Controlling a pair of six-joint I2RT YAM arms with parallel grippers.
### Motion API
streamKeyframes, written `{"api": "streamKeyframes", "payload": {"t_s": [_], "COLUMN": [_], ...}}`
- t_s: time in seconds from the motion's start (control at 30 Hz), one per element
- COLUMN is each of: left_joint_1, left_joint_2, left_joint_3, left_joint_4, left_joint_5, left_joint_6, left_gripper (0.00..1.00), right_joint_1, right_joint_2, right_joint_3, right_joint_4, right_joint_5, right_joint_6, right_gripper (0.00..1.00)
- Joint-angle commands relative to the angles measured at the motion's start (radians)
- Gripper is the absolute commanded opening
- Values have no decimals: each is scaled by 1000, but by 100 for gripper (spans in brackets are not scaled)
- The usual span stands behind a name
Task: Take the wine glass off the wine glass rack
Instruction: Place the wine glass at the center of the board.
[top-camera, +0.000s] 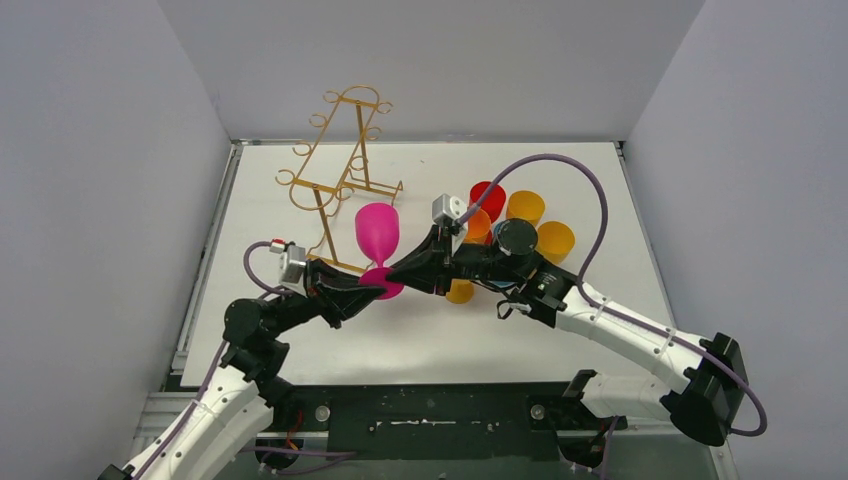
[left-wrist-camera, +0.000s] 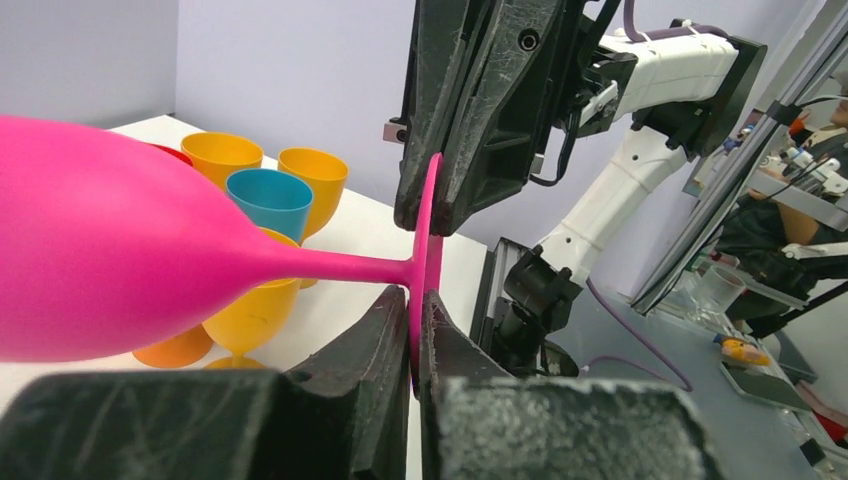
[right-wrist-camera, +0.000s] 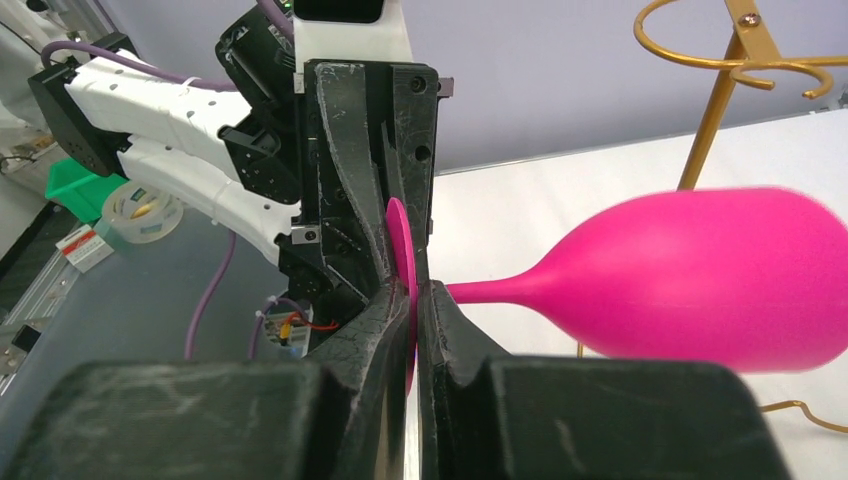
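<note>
Wine glass (top-camera: 377, 233) lay level just beside the wine glass rack (top-camera: 340, 150), bowl pointing away from both arms; left hand (top-camera: 370, 289) and right hand (top-camera: 395, 276) both clamped its foot from opposite sides.

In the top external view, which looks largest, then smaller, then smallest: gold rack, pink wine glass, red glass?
1. gold wine glass rack
2. pink wine glass
3. red glass, partly hidden, so less sure
</note>
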Motion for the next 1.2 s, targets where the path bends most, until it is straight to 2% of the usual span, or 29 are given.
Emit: {"api": "streamKeyframes", "payload": {"t_s": [0.0, 0.17, 0.23, 0.3, 0.37, 0.5, 0.6, 0.63, 0.7, 0.77, 0.83, 1.03, 1.1, 1.17], "left_joint_1": [-3, -3, -3, -3, -3, -3, -3, -3, -3, -3, -3, -3, -3, -3], "left_joint_2": [-16, -6, -3, 1, 6, 18, 23, 27, 38, 42, 29, -24, -47, -63], "left_joint_3": [0, 6, 8, 13, 15, 16, 17, 18, 25, 30, 31, 29, 19, 16], "left_joint_4": [29, 12, 3, -6, -7, 10, 12, 1, -11, -6, -18, -190, -196, -183], "left_joint_5": [-21, -6, -5, 8, 14, 29, 34, 45, 105, 153, 183, 244, 233, 315], "left_joint_6": [4, 3, 1, 0, -1, -2, 11, 25, 46, 50, 68, 249, 293, 377], "left_gripper": [0, 1, 17, 18, 17, 0, 0, 0, 0, 0, 0, 0, 0, 0], "right_joint_1": [8, 8, 8, 8, 8, 8, 8, 8, 8, 6, 3, -35, -85, -182], "right_joint_2": [-39, -43, -51, -56, -61, -56, -48, -46, -48, -57, -81, -124, -124, -100], "right_joint_3": [-10, -19, -27, -37, -45, -47, -45, -44, -39, -32, -24, 57, 89, 136], "right_joint_4": [117, 136, 147, 163, 175, 181, 176, 171, 160, 143, 110, -85, -166, -256], "right_joint_5": [39, 61, 72, 86, 91, 83, 95, 109, 142, 177, 231, 391, 449, 408], "right_joint_6": [-33, -28, -30, -28, -24, -16, -12, -13, -12, -20, -25, -59, -14, 72], "right_gripper": [0, 0, 0, 0, 0, 0, 0, 5, 29, 46, 56, 67, 70, 67]}}
